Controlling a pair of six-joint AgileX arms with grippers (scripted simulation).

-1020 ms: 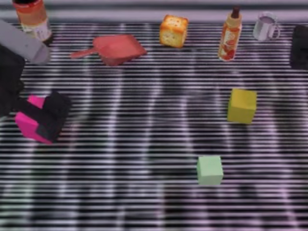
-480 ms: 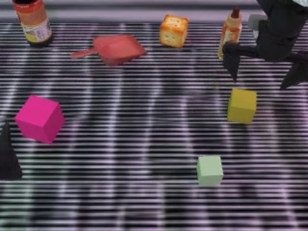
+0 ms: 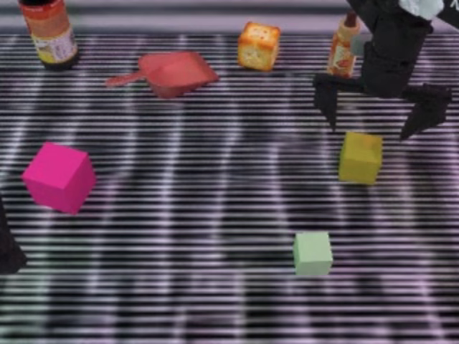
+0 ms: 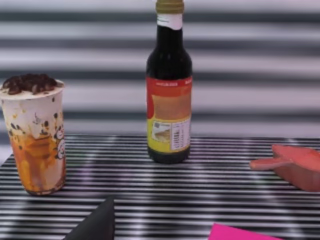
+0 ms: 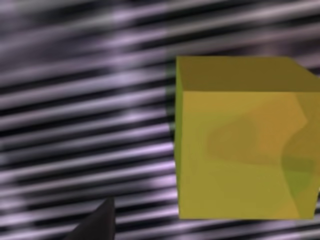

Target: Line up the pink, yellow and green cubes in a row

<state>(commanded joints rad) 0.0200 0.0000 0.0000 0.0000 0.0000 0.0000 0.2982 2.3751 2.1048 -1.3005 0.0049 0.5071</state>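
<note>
Across the striped counter [image 3: 215,301], the three cubes sit well apart, no row formed. Largest, the pink cube [image 3: 59,176] rests at the left side, free of the left tool [image 3: 8,247], which sits parked at the left edge; whether its fingers are spread cannot be told. At the right, the yellow cube [image 3: 361,157] lies just below the right tool [image 3: 380,107], fingers spread wide, apparently poised to straddle it. Smallest, the green cube [image 3: 313,253] waits untouched nearer the front.

yellow cube [image 5: 240,145]: matt, smooth | dark bottle [image 4: 169,80]: glossy glass
</note>
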